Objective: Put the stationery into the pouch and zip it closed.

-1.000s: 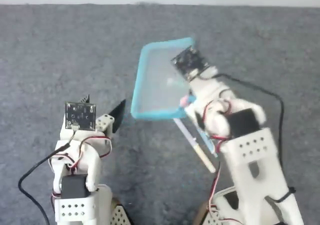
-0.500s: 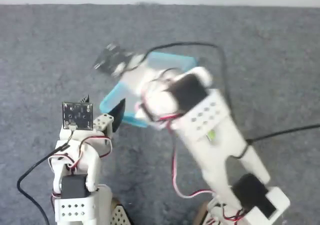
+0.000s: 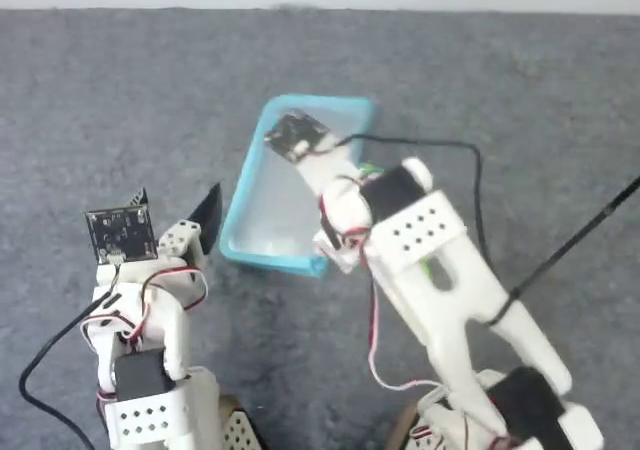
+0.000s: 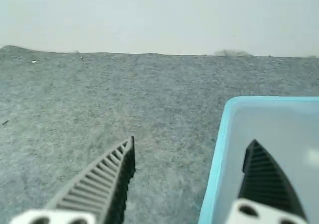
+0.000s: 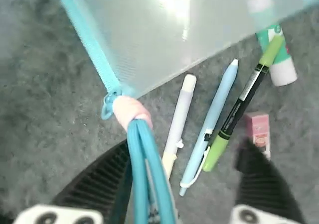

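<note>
The translucent pouch point(image 3: 285, 185) with a blue zip edge lies flat on the grey carpet. My right arm's wrist point(image 3: 354, 256) hangs over it. In the right wrist view the zip pull point(image 5: 108, 107) carries a pink bead point(image 5: 130, 109) and a blue cord point(image 5: 144, 174). That cord runs down between the fingers of my right gripper point(image 5: 184, 152), which is open. Beside the pouch point(image 5: 164, 30) lie a white pen point(image 5: 178, 122), a light blue pen point(image 5: 212, 129), a green and black pen point(image 5: 239, 109), a glue stick point(image 5: 276, 59) and a pink eraser point(image 5: 259, 132). My left gripper point(image 4: 192, 142) is open, one finger near the pouch's edge point(image 4: 217, 149).
Grey carpet point(image 3: 120, 90) covers the table up to a pale wall point(image 4: 159, 15) at the back. A black cable point(image 3: 470, 185) loops over the right arm. Open carpet lies left of the pouch and to the far right.
The right arm swung left and dragged the pouch leftward; the pen once visible in front of the pouch is now under the arm. The left arm shifted slightly left.
</note>
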